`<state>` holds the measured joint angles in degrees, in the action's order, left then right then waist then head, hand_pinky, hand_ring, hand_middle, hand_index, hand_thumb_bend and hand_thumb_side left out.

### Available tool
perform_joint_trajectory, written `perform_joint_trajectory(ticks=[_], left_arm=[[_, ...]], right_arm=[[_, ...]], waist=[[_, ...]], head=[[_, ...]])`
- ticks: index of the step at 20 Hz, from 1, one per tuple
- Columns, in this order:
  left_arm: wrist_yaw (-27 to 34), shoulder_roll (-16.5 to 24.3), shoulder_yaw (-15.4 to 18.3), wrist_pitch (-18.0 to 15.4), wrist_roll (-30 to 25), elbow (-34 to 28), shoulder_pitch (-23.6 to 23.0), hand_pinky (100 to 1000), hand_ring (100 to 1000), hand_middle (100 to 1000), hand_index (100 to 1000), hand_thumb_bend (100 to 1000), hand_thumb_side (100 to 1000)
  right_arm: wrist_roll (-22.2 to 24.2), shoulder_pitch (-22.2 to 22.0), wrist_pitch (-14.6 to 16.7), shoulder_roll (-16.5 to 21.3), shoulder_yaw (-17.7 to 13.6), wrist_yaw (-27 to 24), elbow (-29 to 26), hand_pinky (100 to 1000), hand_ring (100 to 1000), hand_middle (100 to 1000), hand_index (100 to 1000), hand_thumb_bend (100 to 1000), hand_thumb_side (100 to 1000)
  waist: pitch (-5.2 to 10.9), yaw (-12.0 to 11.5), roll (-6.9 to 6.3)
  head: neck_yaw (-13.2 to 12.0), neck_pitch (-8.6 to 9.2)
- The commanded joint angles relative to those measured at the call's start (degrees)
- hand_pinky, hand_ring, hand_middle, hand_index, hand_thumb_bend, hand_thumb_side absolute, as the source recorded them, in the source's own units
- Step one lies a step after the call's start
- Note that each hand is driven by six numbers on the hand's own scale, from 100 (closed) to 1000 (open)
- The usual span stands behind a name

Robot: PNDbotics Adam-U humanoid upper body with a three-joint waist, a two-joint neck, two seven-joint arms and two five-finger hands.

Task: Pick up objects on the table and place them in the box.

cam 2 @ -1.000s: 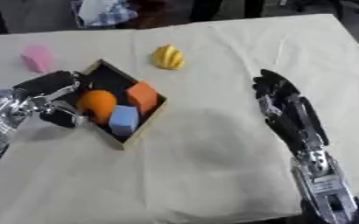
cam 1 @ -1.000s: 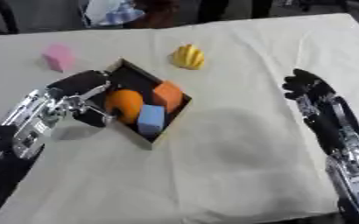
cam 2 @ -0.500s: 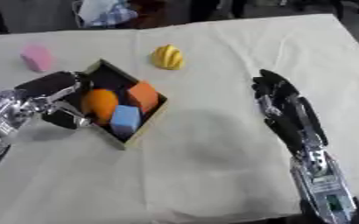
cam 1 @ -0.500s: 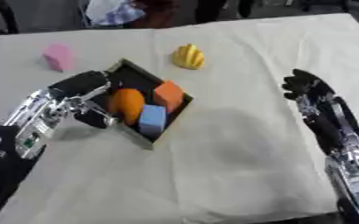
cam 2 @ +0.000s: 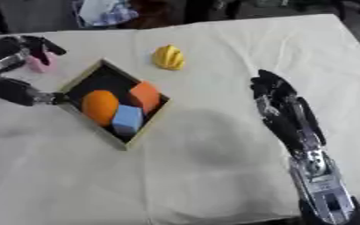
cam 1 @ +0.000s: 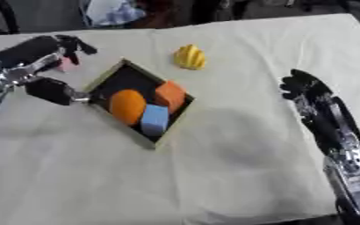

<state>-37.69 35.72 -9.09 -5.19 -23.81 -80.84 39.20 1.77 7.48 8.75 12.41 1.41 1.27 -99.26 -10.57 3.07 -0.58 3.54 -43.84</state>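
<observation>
A shallow dark box (cam 1: 126, 79) with a wooden rim lies askew left of the table's middle. It holds an orange ball (cam 1: 127, 105), an orange-red block (cam 1: 170, 94) and a light blue block (cam 1: 154, 119). A yellow ridged object (cam 1: 189, 57) lies on the cloth beyond the box. At the far left a pink block (cam 2: 41, 64) shows partly under my left hand's fingers. My left hand (cam 1: 28, 56) is open above it, its thumb (cam 1: 52, 90) spread down near the box's left corner. My right hand (cam 1: 318, 97) hangs open at the right, holding nothing.
A cream cloth (cam 1: 237, 158) covers the table, with wide free room in front and between the box and my right hand. Beyond the far edge lie dark shapes and a pale bundle (cam 1: 112, 12).
My left hand has lifted from the box's left side and moved toward the far left, fingers straightening over the pink block. The right hand has stayed put.
</observation>
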Motion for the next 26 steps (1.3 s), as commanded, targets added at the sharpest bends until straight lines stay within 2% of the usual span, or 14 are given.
perform_joint_trajectory(ticks=[1, 9, 16, 20, 26], left_arm=[[-2.05, 2.06, 4.83, 2.96, 2.14, 3.58, 1.65, 737, 628, 740, 869, 558, 591], [-9.57, -2.74, 11.95, 10.51, 7.04, 15.84, 7.95, 739, 621, 734, 868, 561, 609], [-15.89, -6.59, 16.44, 16.83, 12.64, 26.11, 12.64, 740, 623, 736, 871, 584, 620], [-17.41, -7.61, 16.46, 20.88, 14.65, 32.69, 14.84, 746, 633, 747, 883, 588, 622], [-14.74, -7.91, 13.20, 26.49, 17.73, 42.57, 17.63, 753, 654, 760, 898, 612, 628]], right_arm=[[-0.07, 0.30, 0.09, 0.70, -0.35, 0.05, -0.57, 814, 819, 770, 885, 100, 584], [0.35, 0.46, 0.12, 0.61, 0.09, -0.10, -0.49, 814, 819, 770, 885, 100, 583], [1.01, 1.00, 0.20, 0.73, 0.75, -0.29, -0.53, 814, 819, 770, 885, 100, 583], [1.26, 1.19, 0.23, 0.88, 0.94, -0.36, -0.52, 815, 819, 770, 885, 100, 582], [1.53, 1.32, 0.24, 0.99, 1.16, -0.43, -0.48, 815, 819, 770, 885, 100, 583]], waist=[[1.70, 0.10, 0.59], [1.40, 1.06, 0.97], [0.48, 3.48, 1.01], [-0.03, 4.63, 1.00], [-0.42, 5.25, 0.89]], head=[[-0.01, -0.08], [-1.03, 0.12], [-2.50, 0.98], [-3.02, 1.29], [-3.26, 1.51]])
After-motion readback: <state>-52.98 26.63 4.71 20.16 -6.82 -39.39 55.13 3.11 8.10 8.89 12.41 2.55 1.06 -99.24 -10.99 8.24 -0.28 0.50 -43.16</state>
